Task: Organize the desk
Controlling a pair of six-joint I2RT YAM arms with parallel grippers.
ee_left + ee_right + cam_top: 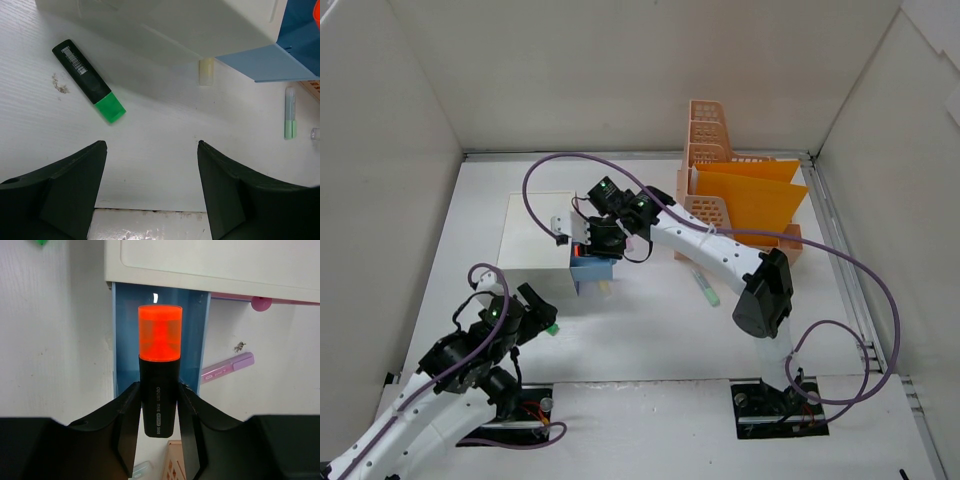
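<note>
— Drawer drop, by the look of it: pinching a black highlighter with a translucent orange cap (159,370) in the right gripper (159,391), with jaws closed snugly on the barrel and the cap pointing toward the small white boxy drawer unit (210,260).

— Hovering right over the open blue drawer (125,335), then?

— Lining up over it, yes, going by the right wrist view. Probably needing to be lowering before letting go, aiming for the middle of the tray and away from its side walls.

— Watching the cap end?

— Minding the drawer unit's front edge above it. Likely tilting the marker flat along the drawer first, avoiding a bounce out.

— And the left gripper (151,150)?

— Gaping wide, gripping nothing, hanging over the matte white desk (160,115) near a black highlighter with a green cap (89,81) lying flat.

— Desk itself?

— Spreading under both arms and carrying everything: drawer unit, a pale green pen (289,114), a lilac pen (227,367) lying beside the drawer.

— Biggest worry?

— Opening gently, and only once low; otherwise risking a roll out onto the desk.
</note>
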